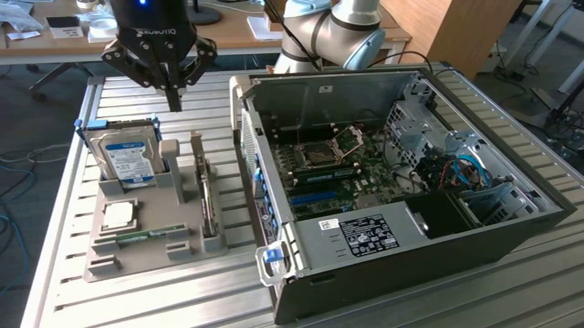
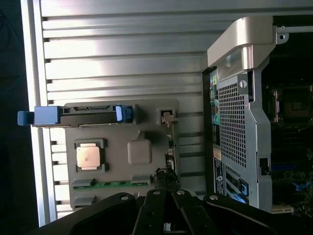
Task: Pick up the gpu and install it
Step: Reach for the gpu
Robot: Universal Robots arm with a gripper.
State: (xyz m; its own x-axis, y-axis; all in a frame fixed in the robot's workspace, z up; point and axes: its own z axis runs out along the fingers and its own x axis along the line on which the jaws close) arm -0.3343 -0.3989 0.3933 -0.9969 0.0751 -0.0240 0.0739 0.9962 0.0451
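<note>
The gripper [image 1: 174,104], fingers together and empty, is poised high. The gpu [image 1: 206,191], apparently set on edge, is found below it, slightly toward the exterior view's right.

Closed gripper [image 1: 174,102] above the grey parts holder [image 1: 150,256], gpu [image 1: 206,195] untouched in its slot.
The gripper hangs empty, fingers pressed together, over the holder's end toward the tabletop's [image 1: 119,304] far edge. The holder lies along the tabletop's edge on the exterior view's left. The gpu stands on edge on the holder's side nearest the open computer case [image 1: 438,253], with a hard drive [image 1: 128,158] upright near it.
</note>
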